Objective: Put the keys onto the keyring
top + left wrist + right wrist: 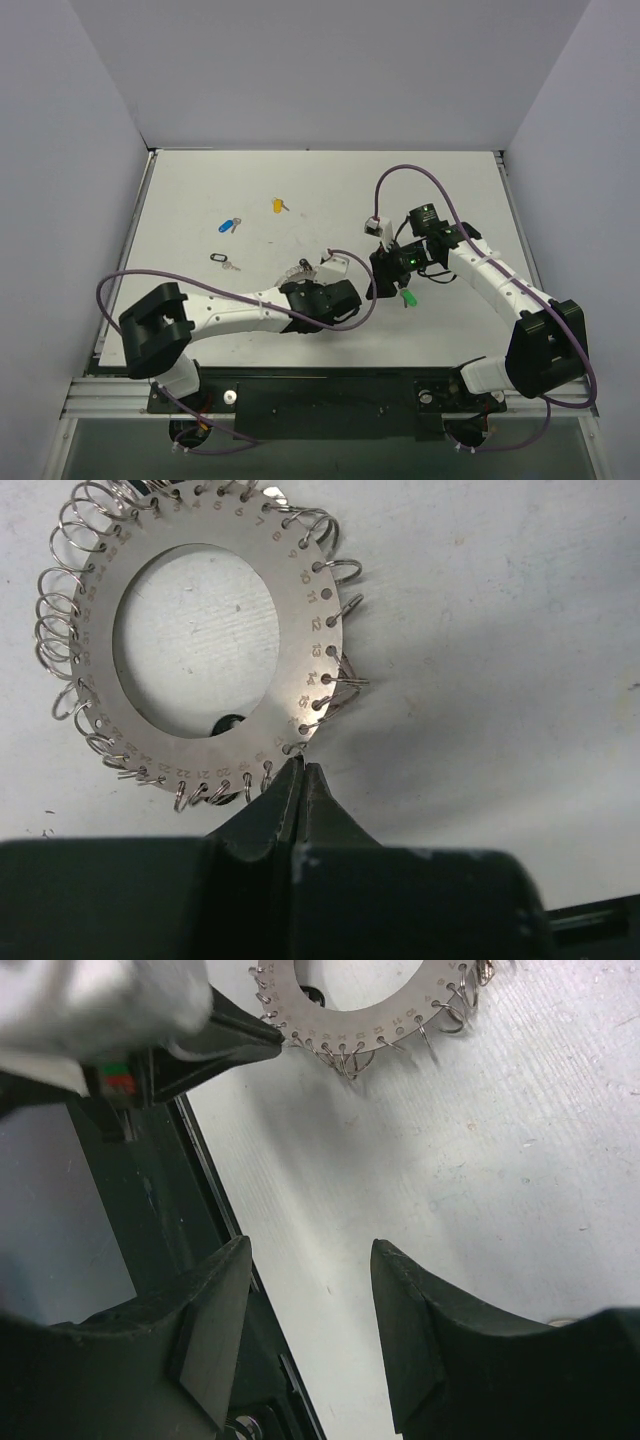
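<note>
The keyring point(300, 268) is a flat silvery hoop point(310, 630) edged with small wire loops, lying on the white table. My left gripper point(303, 765) is shut, its tips pinched at a wire loop on the hoop's lower rim. In the right wrist view the keyring point(350, 1020) shows at the top, with the left fingertip point(262, 1042) against it. My right gripper point(310, 1250) stands open over bare table, with nothing between its fingers. In the top view the right gripper point(383, 282) is right of the ring. A green-headed key point(408, 298) lies just beside it.
A blue-headed key point(229, 225), a yellow-headed key point(279, 205) and a black-headed key point(221, 259) lie on the table's left half. A purple cable point(400, 172) arcs above the right arm. The black rail point(190, 1180) at the table's near edge runs between the two arm bases.
</note>
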You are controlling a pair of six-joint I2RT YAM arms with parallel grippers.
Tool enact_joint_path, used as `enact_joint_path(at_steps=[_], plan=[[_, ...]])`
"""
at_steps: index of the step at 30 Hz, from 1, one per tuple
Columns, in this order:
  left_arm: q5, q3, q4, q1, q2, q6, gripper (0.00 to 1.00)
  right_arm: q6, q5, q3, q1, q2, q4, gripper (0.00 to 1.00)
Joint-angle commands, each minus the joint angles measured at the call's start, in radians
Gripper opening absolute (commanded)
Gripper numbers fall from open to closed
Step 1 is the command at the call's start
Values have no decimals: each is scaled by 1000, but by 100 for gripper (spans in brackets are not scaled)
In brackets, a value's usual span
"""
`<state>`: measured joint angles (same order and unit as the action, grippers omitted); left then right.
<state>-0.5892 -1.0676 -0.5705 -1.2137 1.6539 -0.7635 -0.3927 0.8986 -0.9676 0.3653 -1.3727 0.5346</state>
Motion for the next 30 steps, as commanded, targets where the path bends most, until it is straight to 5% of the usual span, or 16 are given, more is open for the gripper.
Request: enact_joint_path(at_steps=[1,8,18,30], plan=[[77,88,134,55,-143,-22,0,-18,40,-11,0,-6,28,47],[287,319,427,198,-334,-132,0,-44,56,-6,6,-8,34,47],[370,428,555,252,-391,-221,0,-80,74,0,24,-12,42,47],[388,403,460,253,-277,-174,0,-80,69,1,29,-17,44,48]])
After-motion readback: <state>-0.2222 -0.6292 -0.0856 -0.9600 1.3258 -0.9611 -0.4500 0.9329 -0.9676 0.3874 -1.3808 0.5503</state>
